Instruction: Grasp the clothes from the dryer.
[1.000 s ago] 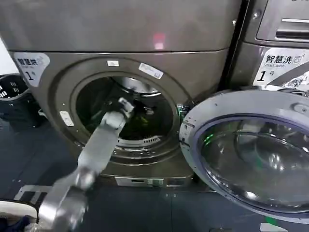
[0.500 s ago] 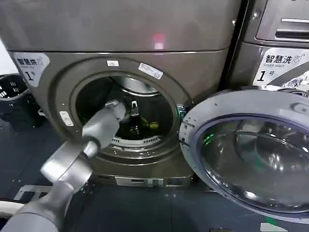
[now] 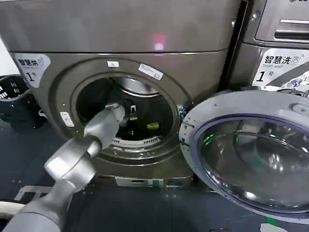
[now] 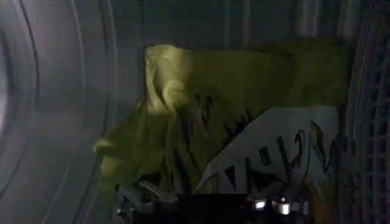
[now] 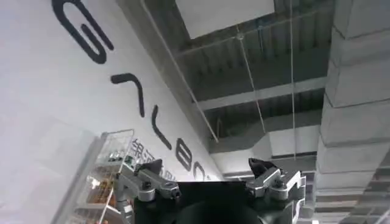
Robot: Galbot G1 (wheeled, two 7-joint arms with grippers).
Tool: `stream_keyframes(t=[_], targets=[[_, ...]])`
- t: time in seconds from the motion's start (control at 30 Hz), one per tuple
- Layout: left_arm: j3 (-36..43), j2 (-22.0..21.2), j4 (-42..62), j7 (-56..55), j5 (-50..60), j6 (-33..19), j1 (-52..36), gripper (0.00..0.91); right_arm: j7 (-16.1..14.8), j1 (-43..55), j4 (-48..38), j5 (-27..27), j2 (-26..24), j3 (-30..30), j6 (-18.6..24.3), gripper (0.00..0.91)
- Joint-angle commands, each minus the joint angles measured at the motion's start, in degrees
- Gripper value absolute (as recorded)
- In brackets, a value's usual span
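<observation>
Left gripper (image 3: pixel 131 116) deeper in dryer (image 3: pixel 58 63), clothes (image 4: pixel 201 122) close.

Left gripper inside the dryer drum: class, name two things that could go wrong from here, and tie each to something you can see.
1. The left gripper is deep in the dryer, and the arm passes close to the porthole rim, so it may scrape on the way out.
2. The clothes lie crumpled against the drum wall; the open fingers might pinch only a loose fold, which could slip free.
The right gripper is parked, pointing at the ceiling.
</observation>
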Motion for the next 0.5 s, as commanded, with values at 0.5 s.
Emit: stream_keyframes(t=[0.5], targets=[[-0.28,0.54,0.88,4.99,-3.94,-1.88,-0.56,0.0,0.05,1.12,0.36,-0.28,0.53,-0.91,0.27,0.907]])
